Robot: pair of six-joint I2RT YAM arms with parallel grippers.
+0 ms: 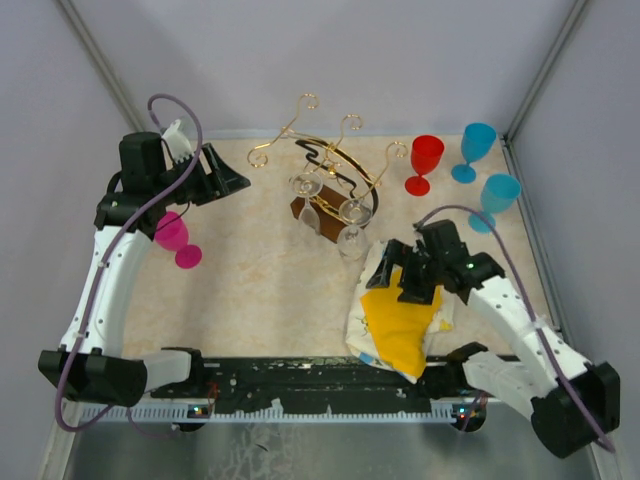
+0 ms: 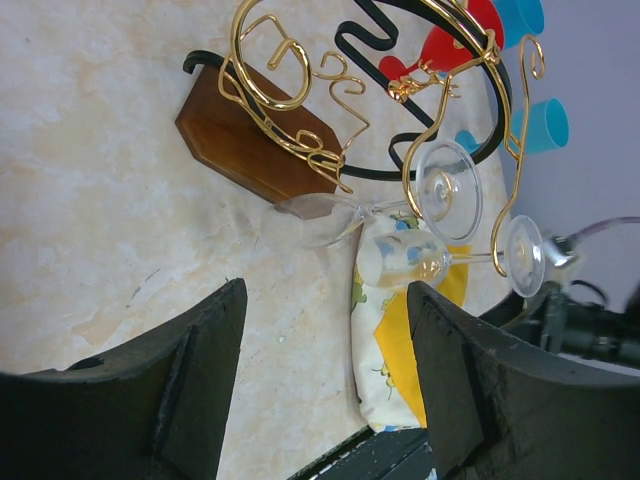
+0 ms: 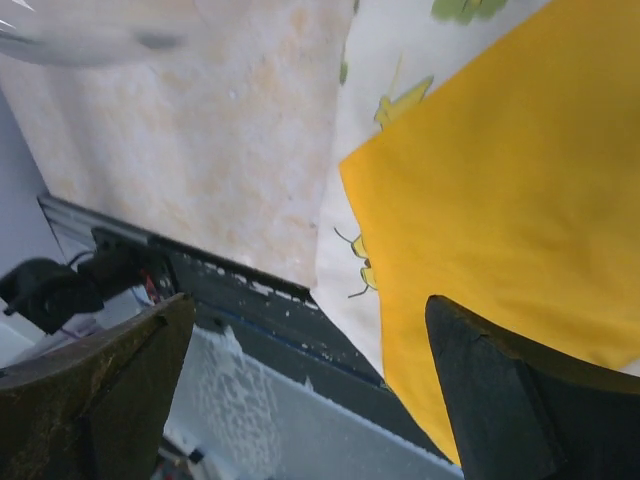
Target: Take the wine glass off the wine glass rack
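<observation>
The wine glass rack, made of gold wire on a brown wood base, is set near the middle of the far edge of the desk. Two clear wine glasses are hung on it upside down, with their round feet caught in the wire and their cups pointed at the near edge. The left gripper is held near the far left corner and is aimed at the rack, but it is kept apart from it. Its two black fingers are spread wide and nothing is held between them. The right gripper is held above a yellow and white cloth by the near edge, on the right half of the desk. Its fingers are spread wide too, and nothing is gripped. A pink glass is seen by the left edge, just beside the left arm. A red glass and two blue glasses are placed by the far right corner.
</observation>
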